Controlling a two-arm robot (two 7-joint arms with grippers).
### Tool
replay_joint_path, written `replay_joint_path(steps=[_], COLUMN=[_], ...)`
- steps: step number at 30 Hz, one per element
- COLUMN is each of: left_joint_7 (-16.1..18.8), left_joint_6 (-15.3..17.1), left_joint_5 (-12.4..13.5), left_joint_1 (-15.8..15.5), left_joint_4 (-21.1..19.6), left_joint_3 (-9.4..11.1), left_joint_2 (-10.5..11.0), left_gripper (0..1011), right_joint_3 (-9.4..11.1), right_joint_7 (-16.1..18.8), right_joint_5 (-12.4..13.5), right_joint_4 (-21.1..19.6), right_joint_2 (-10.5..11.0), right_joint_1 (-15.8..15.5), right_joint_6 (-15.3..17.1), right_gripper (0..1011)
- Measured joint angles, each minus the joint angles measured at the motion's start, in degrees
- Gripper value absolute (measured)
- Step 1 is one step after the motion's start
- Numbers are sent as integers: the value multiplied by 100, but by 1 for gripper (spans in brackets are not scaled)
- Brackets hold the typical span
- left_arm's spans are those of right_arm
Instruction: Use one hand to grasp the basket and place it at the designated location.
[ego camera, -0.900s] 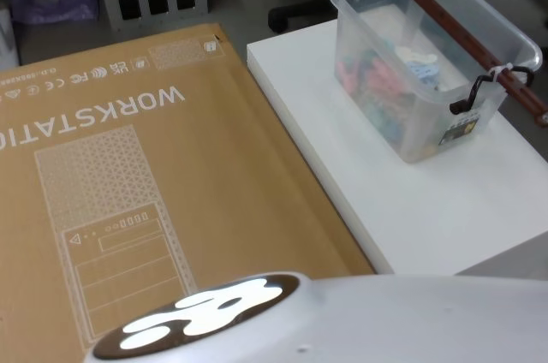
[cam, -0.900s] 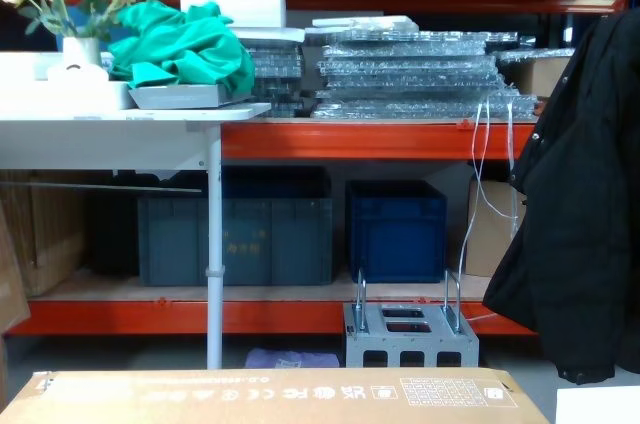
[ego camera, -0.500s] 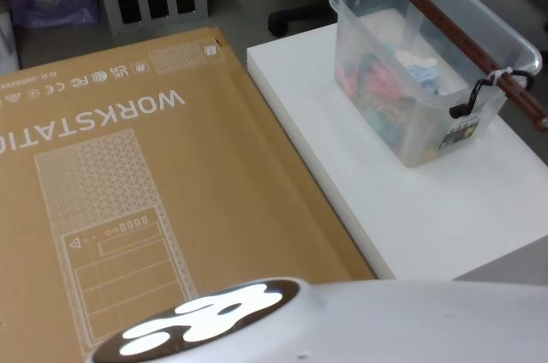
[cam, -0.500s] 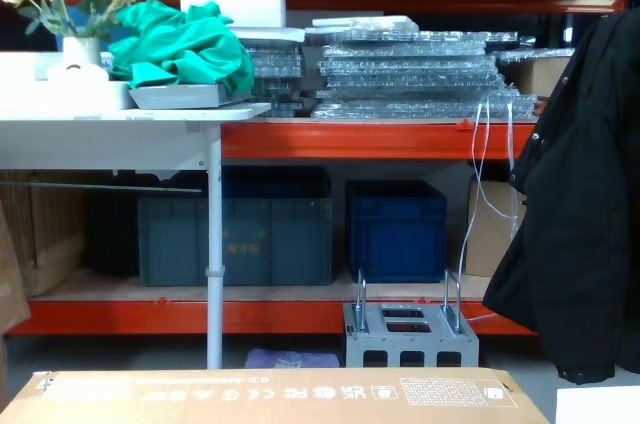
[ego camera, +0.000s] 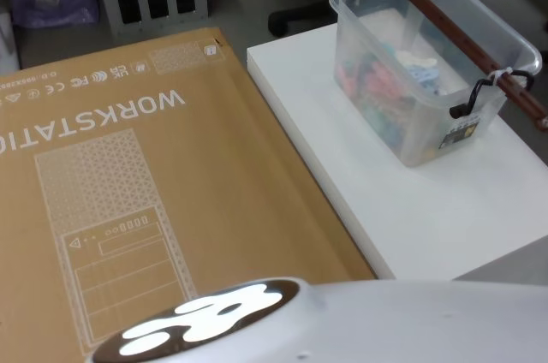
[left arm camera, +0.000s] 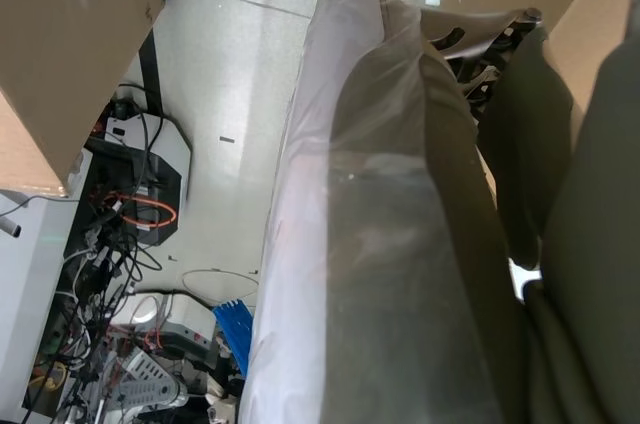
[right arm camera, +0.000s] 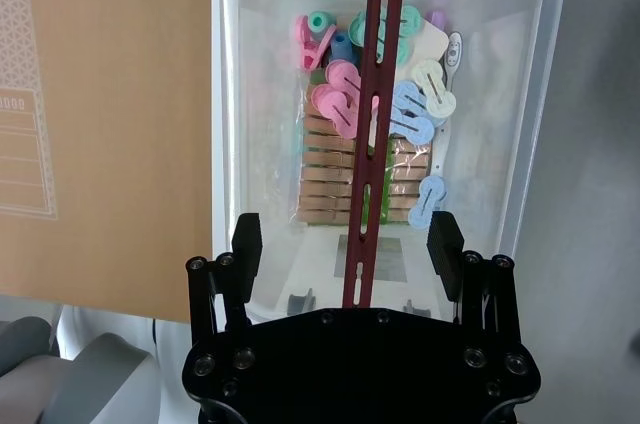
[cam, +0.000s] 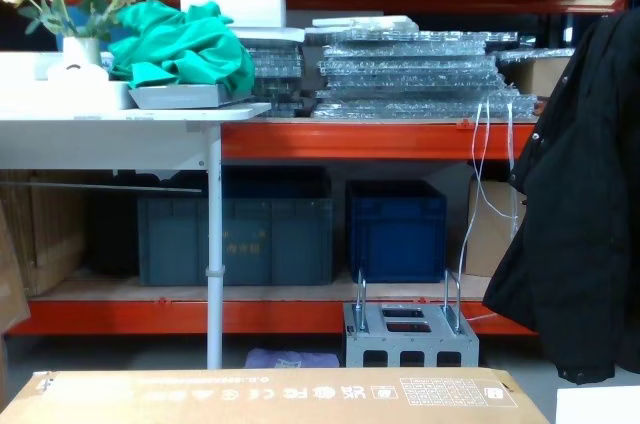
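The basket (ego camera: 385,106) shows a hair lower in head view.

1 basket (ego camera: 409,123), 1 cardboard box (ego camera: 171,192), 2 crates (cam: 235,239) (cam: 397,229).

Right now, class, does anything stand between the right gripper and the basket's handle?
Nothing visible does. The right gripper hangs open above the basket, and the handle runs clear below, in line with the gap between its jaws.

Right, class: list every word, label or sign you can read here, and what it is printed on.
"WORKSTATIO", upside down and cut off at the edge, on the cardboard box.
Along the box's edge, small marks: too small to read.
On the basket, a sticker: too blurred to read.
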Motion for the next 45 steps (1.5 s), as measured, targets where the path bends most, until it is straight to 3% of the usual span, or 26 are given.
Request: replay_joint_path(steps=[10, 17, 32, 45], left_joint_7=[0, 0, 0, 0], left_joint_6=[0, 0, 0, 0], left_joint_5=[0, 0, 0, 0], left_joint_1=[0, 0, 0, 0], left_joint_4=[0, 1, 0, 0], left_joint_3=[0, 0, 0, 0], left_joint_2=[0, 0, 0, 0], left_gripper=[0, 0, 0, 0], right_joint_3=[12, -51, -479, -725], right_joint_7=[-9, -27, 20, 21], right_joint_5=[1, -93, -435, -558], right_joint_4=[54, 276, 1125, 1740], right_joint_2=[-36, -216, -811, -1130], right_joint_1=[-22, -25, 28, 21], right_joint_6=[-43, -111, -271, -435], right_gripper=[1000, 1000, 1000, 1000])
